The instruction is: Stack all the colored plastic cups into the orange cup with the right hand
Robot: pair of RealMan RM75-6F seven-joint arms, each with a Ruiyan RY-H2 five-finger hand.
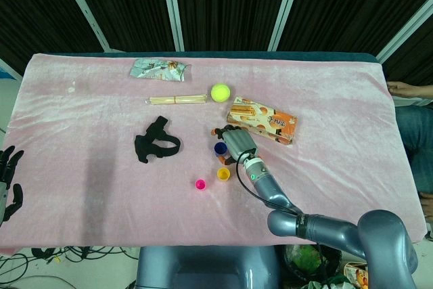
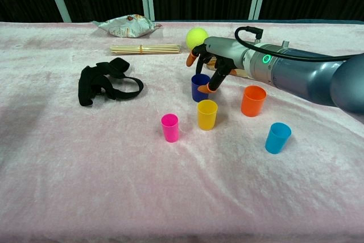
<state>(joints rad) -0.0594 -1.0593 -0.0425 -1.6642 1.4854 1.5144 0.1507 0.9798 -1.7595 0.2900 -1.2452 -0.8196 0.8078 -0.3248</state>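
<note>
A pink-clothed surface (image 2: 68,186) carries everything. The right robot hand (image 2: 209,65) reaches in over the dark blue cup (image 2: 199,87), fingers spread and curled downward around its rim; whether they actually touch the cup I cannot tell, and nothing is lifted. The left robot hand (image 1: 9,182) hangs at the surface's edge, fingers apart, holding nothing. The orange cup (image 2: 253,101) stands upright just right of the dark blue one, the light blue cup (image 2: 278,138) nearer the camera, the yellow cup (image 2: 207,114) in front of the dark blue, the pink cup (image 2: 170,127) beside the yellow.
</note>
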